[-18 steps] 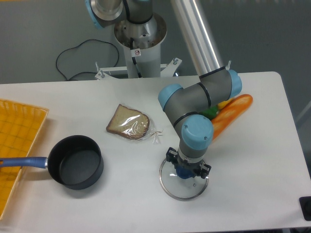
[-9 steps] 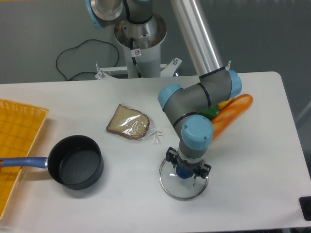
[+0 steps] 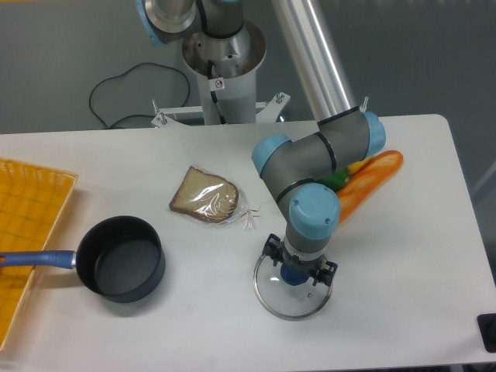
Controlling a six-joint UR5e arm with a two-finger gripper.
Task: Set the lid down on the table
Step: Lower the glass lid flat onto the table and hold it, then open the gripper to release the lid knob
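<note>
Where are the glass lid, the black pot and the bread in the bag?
lid [image 3: 273,298]: fixed camera view, on the clear glass near its left rim.
black pot [image 3: 124,267]: fixed camera view, on its dark inside bottom.
bagged bread [image 3: 204,195]: fixed camera view, on the middle of the slice.

I'm seeing almost nothing moving across this last second — the claw is sitting at the same spot in the frame as before, over the blue knob of the lid [image 3: 293,293]. The lid is resting flat on the bench [image 3: 403,256] — I can't tell whether the claw is loosening.
</note>
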